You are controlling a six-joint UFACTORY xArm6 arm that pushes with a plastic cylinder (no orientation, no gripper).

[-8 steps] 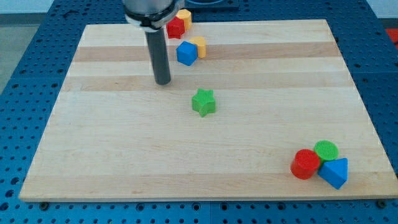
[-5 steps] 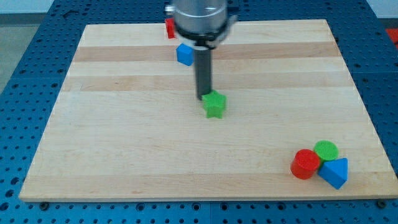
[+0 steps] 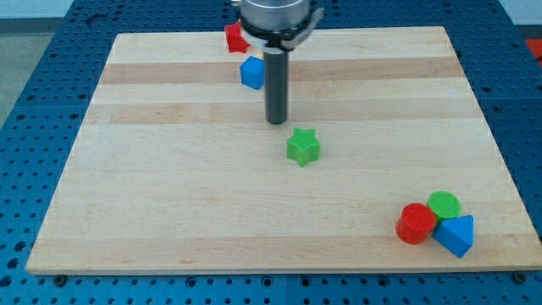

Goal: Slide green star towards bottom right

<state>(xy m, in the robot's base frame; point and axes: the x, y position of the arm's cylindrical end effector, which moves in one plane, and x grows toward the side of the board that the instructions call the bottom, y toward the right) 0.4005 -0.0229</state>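
Camera view:

- The counter (image 3: 169, 212) was a pale wooden board lying on a blue perforated base (image 3: 34, 76).
- The arm carried no jaws; it ended in a straight dark rod, so nothing was gripped or held.
- My tip (image 3: 276, 123) stood just left of the board's centre line, in its upper half, and the rod rose from it to a metal collar at the view's top.
- The green star (image 3: 303, 146) lay near the board's centre, just below and to the right of my tip, with a narrow gap of bare wood visible between them; they were not touching.
- The green star stood well apart from the bottom-right corner of the board.
- A blue block (image 3: 251, 73), roughly cube-shaped, sat just left of the rod, partly hidden by it, near the view's top.
- A red block (image 3: 235, 38) sat above the blue one at the board's top edge; its shape could not be made out, as the collar covered part of it.
- Near the bottom-right corner three blocks were clustered and touching: a red cylinder (image 3: 415, 224) on the left, a green cylinder (image 3: 445, 204) above, and a blue block (image 3: 456, 235) with a wedge-like form on the right.
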